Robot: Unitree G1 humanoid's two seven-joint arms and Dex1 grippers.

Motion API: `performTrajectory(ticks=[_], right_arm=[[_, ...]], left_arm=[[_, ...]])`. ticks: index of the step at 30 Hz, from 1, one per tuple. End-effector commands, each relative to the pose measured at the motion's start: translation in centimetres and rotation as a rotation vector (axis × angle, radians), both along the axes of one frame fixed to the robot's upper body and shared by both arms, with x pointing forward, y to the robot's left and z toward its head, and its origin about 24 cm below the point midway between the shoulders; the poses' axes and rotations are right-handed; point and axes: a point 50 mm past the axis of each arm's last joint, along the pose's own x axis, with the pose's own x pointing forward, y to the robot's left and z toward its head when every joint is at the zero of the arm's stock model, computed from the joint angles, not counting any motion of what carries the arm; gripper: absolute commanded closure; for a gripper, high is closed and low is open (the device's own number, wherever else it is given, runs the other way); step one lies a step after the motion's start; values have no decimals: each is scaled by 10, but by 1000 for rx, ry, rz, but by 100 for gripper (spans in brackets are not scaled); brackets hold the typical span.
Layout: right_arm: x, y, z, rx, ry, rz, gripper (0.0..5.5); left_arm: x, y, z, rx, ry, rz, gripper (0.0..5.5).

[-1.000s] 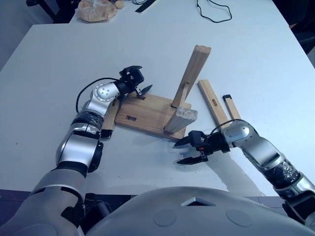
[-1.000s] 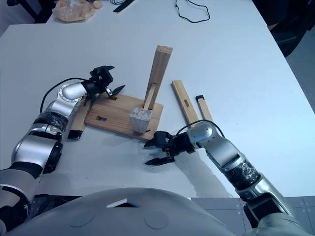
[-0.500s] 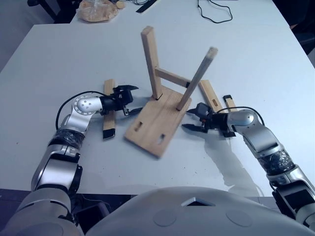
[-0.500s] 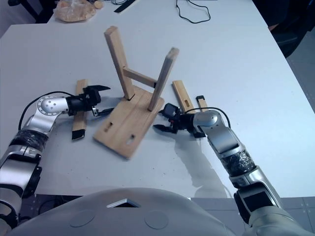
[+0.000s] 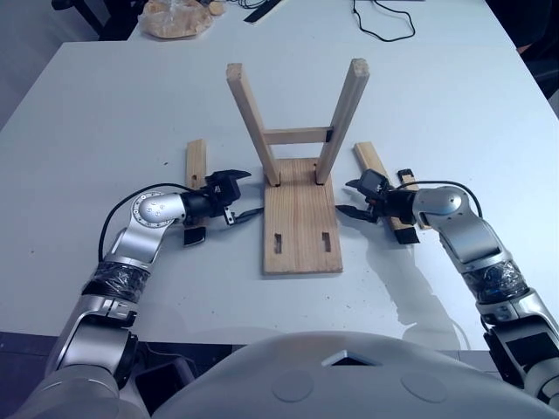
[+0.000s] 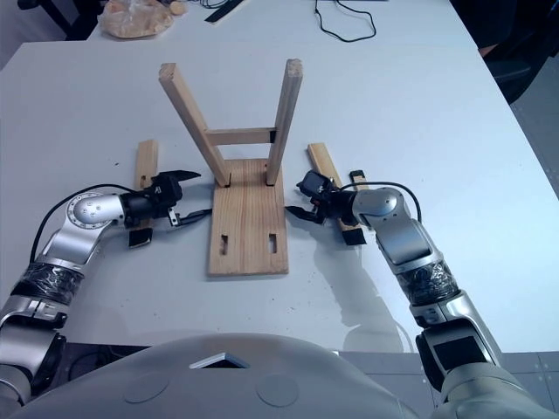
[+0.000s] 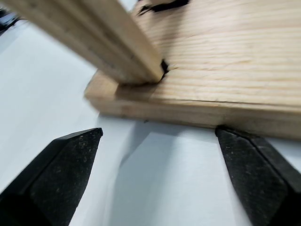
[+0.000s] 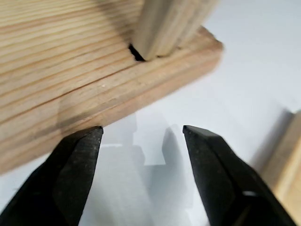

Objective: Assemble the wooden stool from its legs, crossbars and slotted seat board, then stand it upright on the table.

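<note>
The pale, slotted wooden seat board (image 5: pixel 301 229) lies flat in the middle of the white table (image 5: pixel 105 96). Two light wooden legs (image 5: pixel 251 122) stand up from its far slots, joined by a short wooden crossbar (image 5: pixel 295 135). The left gripper (image 5: pixel 244 194) sits spread wide just beside the board's left edge, and the right gripper (image 5: pixel 347 198) is spread likewise at the right edge, possibly touching it, hard to say.

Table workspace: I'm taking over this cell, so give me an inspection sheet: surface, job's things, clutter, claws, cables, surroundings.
Surface: white table, flat.
Job's things: seat board lies flat, two legs and crossbar standing in its far slots; near slots empty; loose wooden pieces lie either side.
Clutter: plastic bag at far edge.
Claws: left claw and right claw open, empty, flanking the board.
Cables: black cable at far edge.
Surroundings: grey floor and dark furniture beyond the table.
</note>
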Motion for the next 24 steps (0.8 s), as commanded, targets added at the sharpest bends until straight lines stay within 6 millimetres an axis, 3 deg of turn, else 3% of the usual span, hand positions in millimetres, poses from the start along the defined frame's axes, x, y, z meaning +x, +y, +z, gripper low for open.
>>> performTrajectory(ticks=[1,6,12,16,21,24], right_arm=[[0,20,10,86,-25,68,235],[1,9,18,55,-71,40,235],[-17,-17,39,49,-98,5,235],[-21,-33,51,65,-122,-72,235],[-17,-96,45,-53,-145,-369,235],[-29,-114,32,-77,-88,-429,235]], left_arm=[[-5,-12,-14,8,45,-6,104],[-11,-14,-15,-17,52,2,104],[-16,14,-12,7,42,101,104],[-14,22,-10,9,20,147,104],[-18,23,2,-80,-34,247,104],[-27,16,2,-124,-35,282,104]])
